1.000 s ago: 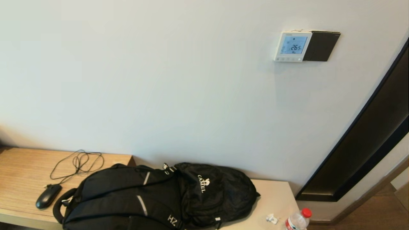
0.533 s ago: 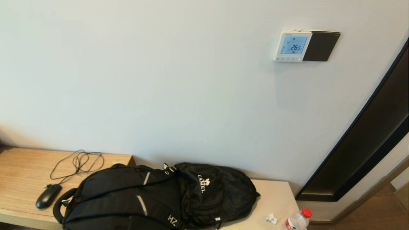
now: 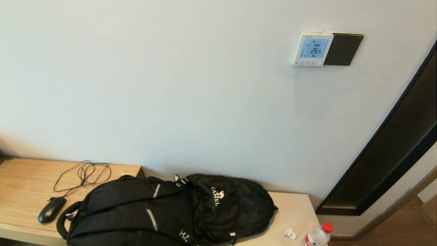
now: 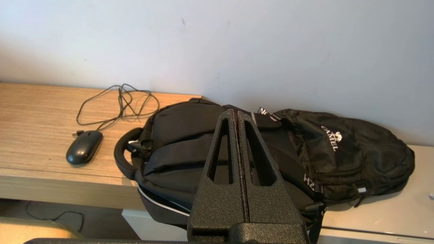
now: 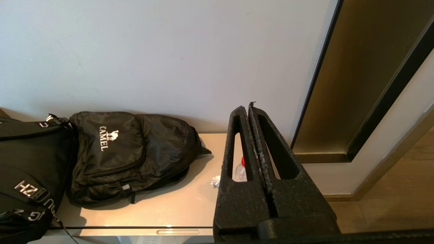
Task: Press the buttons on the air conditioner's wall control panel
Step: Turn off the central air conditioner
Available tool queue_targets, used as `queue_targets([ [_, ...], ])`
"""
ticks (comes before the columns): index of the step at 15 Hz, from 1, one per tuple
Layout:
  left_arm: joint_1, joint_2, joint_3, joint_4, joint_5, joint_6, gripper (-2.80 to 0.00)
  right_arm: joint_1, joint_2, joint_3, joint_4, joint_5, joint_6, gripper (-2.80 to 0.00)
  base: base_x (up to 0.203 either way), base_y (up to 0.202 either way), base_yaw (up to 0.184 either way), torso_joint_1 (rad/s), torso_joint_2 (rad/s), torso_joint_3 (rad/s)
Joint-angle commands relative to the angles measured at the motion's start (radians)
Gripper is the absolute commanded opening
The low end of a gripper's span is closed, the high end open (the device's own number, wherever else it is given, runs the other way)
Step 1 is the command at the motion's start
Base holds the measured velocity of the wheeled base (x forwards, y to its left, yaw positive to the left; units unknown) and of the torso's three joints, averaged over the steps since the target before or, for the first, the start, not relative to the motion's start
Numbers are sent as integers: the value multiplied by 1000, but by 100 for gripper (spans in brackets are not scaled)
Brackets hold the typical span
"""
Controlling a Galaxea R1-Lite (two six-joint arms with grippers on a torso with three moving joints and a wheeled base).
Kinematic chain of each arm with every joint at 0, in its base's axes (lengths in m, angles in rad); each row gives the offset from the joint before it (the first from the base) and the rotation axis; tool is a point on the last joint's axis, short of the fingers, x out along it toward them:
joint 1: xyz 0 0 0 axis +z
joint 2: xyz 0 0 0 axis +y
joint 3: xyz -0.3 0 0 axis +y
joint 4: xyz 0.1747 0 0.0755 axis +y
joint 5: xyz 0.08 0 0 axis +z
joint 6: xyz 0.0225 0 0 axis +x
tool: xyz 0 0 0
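Observation:
The white wall control panel (image 3: 312, 49) hangs high on the wall at the right in the head view. Its light blue screen shows 26.5. A row of tiny pale buttons (image 3: 308, 63) runs along its bottom edge. No gripper shows in the head view. My left gripper (image 4: 236, 112) is shut and empty, low over the left black backpack (image 4: 271, 152). My right gripper (image 5: 247, 106) is shut and empty, low over the right end of the beige bench (image 5: 190, 200). The panel is out of both wrist views.
A dark square plate (image 3: 343, 49) sits right of the panel. Below lie two black backpacks (image 3: 170, 212), a black mouse (image 3: 51, 209) with its cable (image 3: 83, 174), a crumpled white scrap (image 3: 290, 233) and a red-capped bottle (image 3: 317, 235). A dark-framed recess (image 3: 392, 153) runs along the right.
A small extra mark has appeared on the panel's screen above the digits. Nothing else has moved.

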Motion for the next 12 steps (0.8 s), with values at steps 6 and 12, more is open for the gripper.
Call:
queue_targets([
  [6,0,-2,0,0,0,-5,-280,0,-2,-2,0,0,-8,-280,0,0,0,0,0,0],
  [12,0,-2,0,0,0,-5,-280,0,120,-163,31,21,-36,-280,0,0,0,0,0,0],
])
